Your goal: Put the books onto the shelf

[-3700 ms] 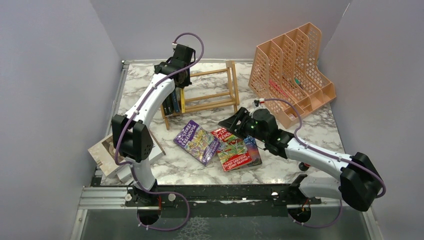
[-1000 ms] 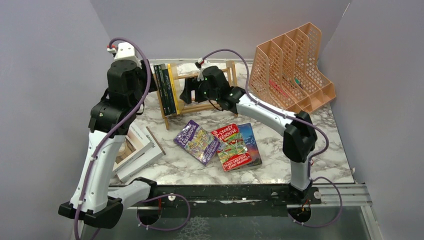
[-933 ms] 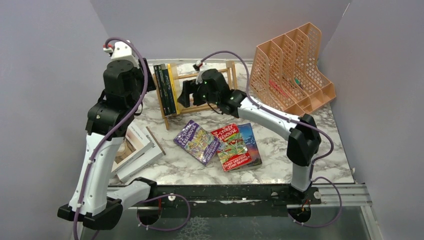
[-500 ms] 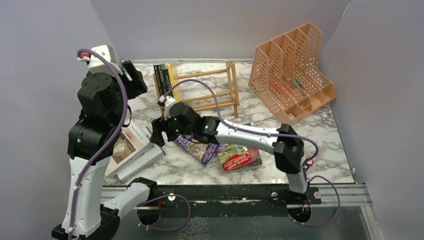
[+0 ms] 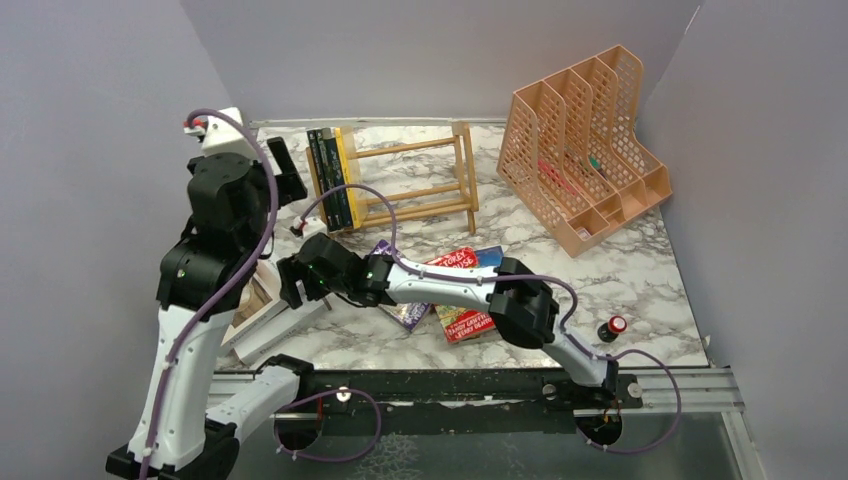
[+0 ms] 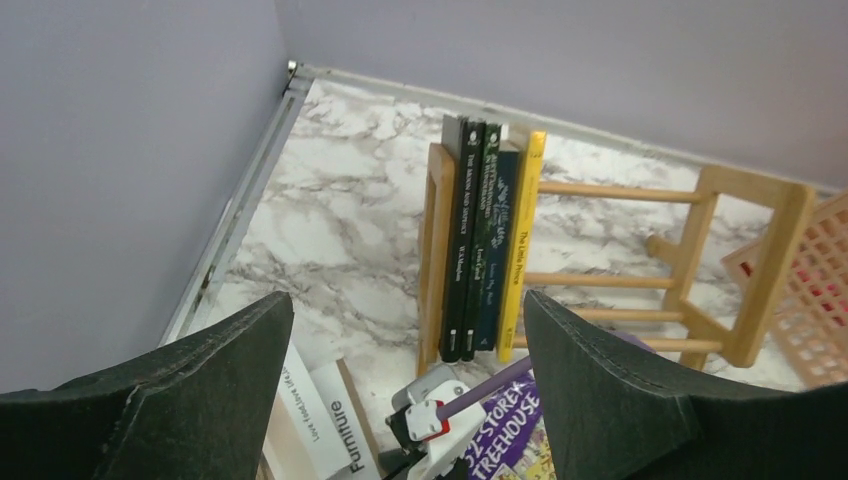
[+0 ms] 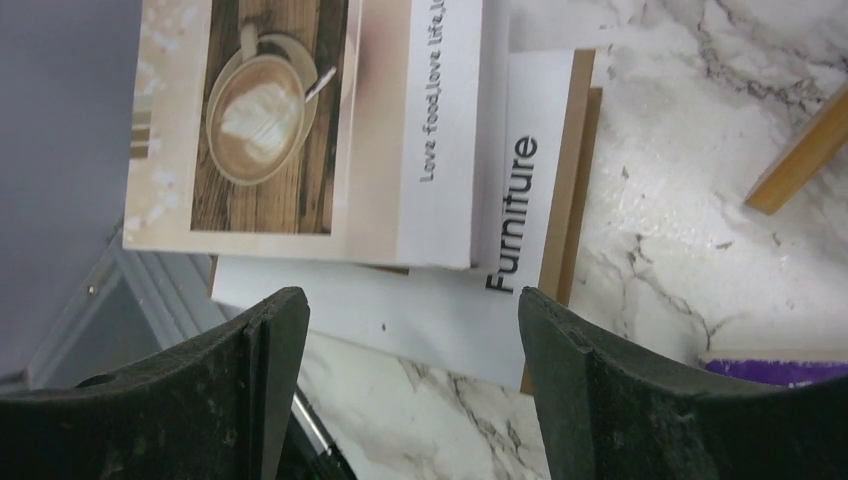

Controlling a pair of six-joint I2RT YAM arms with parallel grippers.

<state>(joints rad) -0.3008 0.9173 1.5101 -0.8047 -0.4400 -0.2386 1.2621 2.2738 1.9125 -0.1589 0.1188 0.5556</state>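
The light-wood shelf (image 5: 415, 185) stands at the back with several books (image 5: 335, 178) upright at its left end, dark-spined, blue and yellow (image 6: 490, 250). Three books lie flat in the middle: purple (image 5: 403, 305), red (image 5: 462, 300) and blue (image 5: 495, 258). Two white books (image 5: 262, 308) are stacked at the front left, the coffee-cover one (image 7: 300, 130) on top of the "Furniture" one (image 7: 525, 190). My left gripper (image 5: 285, 172) hangs open and empty above the table, left of the shelf (image 6: 640, 280). My right gripper (image 5: 290, 285) is open and empty right over the white stack's near edge.
A peach mesh file organiser (image 5: 585, 150) stands at the back right. A small red-capped thing (image 5: 611, 327) sits at the front right. The right arm stretches across the flat books. The grey left wall and a metal rail (image 6: 235, 215) are close to the white stack.
My right arm swung from the shelf down and left to the white books. My left arm drew back from the shelf, and its jaws opened wider.
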